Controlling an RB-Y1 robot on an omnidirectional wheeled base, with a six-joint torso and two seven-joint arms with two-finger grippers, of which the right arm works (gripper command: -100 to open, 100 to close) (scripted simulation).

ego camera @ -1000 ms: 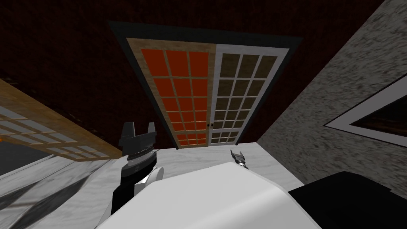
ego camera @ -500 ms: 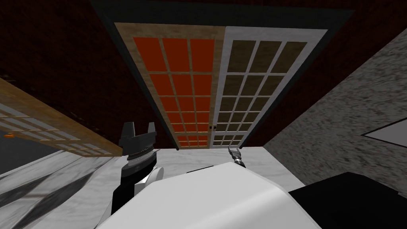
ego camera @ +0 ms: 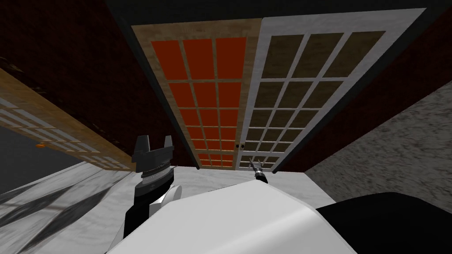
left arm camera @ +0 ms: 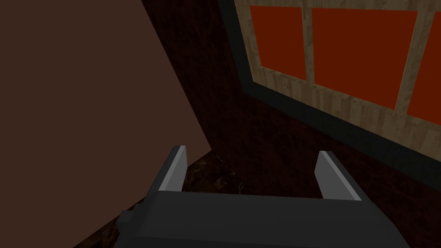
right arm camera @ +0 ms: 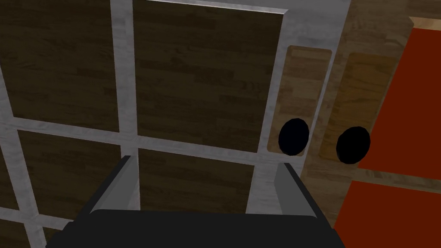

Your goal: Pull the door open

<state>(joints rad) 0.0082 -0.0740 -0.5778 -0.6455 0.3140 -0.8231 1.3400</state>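
Observation:
A double door stands ahead. Its left leaf (ego camera: 207, 88) is tan wood with red-orange panes, and its right leaf (ego camera: 291, 88) is white-framed with dark brown panes. Two round black knobs (ego camera: 240, 146) sit side by side where the leaves meet. My right gripper (ego camera: 255, 164) is open just below the knobs, close to the white leaf (right arm camera: 194, 86). The white leaf's knob (right arm camera: 293, 136) lies just beyond one of its fingers, and the tan leaf's knob (right arm camera: 353, 144) is further out. My left gripper (ego camera: 153, 143) is open and empty, facing the dark red wall beside the door frame (left arm camera: 301, 112).
A dark red wall (ego camera: 79, 53) flanks the door. A second tan glazed door (ego camera: 53, 128) runs along the left. A grey speckled wall (ego camera: 397, 145) closes in on the right. The floor (ego camera: 88, 203) is pale marble, and a black shape (ego camera: 397, 220) lies at the lower right.
I have moved closer to the door, which now looms larger and sits more to the right. My right gripper has lifted toward the knobs. The left arm has held still.

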